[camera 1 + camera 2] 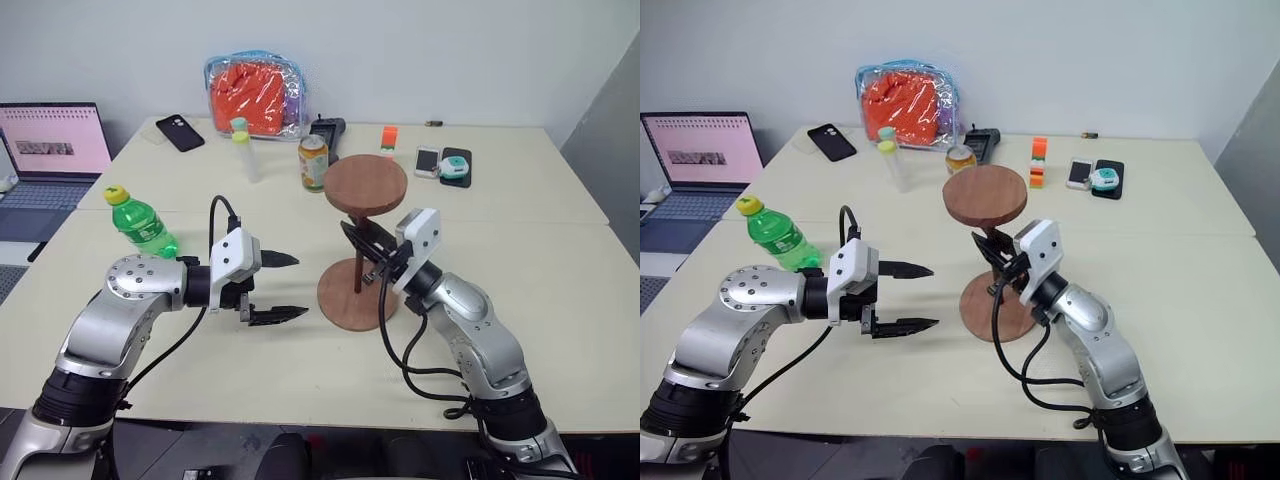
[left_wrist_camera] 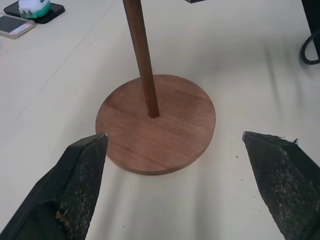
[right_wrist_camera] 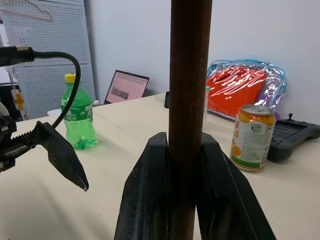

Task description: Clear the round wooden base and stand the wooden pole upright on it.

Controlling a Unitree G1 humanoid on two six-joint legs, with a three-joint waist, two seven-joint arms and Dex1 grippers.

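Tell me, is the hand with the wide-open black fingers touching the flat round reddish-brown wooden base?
No, the left hand hovers open beside the round wooden base, with bare table showing between its fingers and the disc.

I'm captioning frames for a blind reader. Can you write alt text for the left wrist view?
A thin wooden pole stands upright at the centre of a round wooden base on a pale table. The left gripper sits open just short of the base, fingers apart.
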